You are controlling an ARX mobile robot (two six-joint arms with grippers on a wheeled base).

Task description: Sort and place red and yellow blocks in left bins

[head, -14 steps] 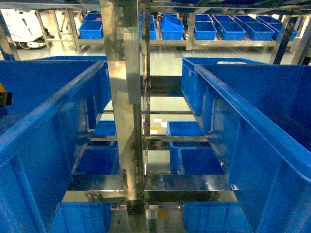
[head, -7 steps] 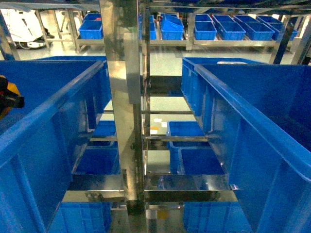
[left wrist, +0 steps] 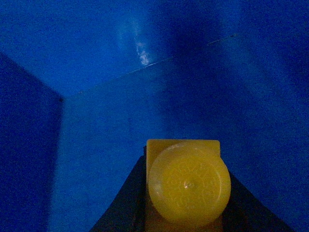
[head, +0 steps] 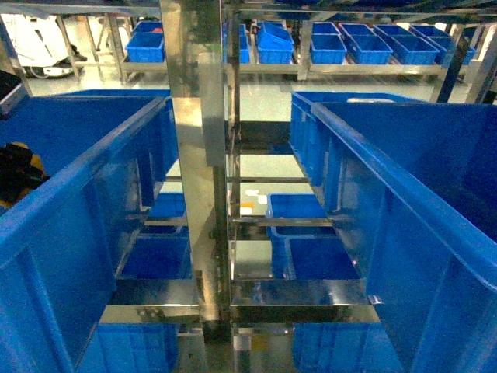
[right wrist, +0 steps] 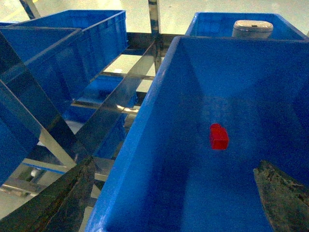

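The left gripper's fingers (left wrist: 120, 203) are seen pressed on either side of the yellow block (left wrist: 186, 186), which is held stud-forward inside the left bin (head: 85, 167), above its floor and facing a far corner. In the head view the left gripper (head: 19, 171) is glimpsed at the far left edge, within that bin's walls. The right gripper's fingers (right wrist: 280, 195) are spread wide, with nothing between them, above the right bin (right wrist: 145, 145).

The placing of the yellow block is judged to be the step in hand: the block has been brought into the bin but not yet let go. The next move is judged to call for the left fingers to be opened so the block drops to the bin floor, and for the arm then to be lifted clear of the rim.

The red block (right wrist: 218, 136) is seen lying on the floor of the right bin, well apart from the right fingers. It is judged still to be picked up and carried across to the left side.
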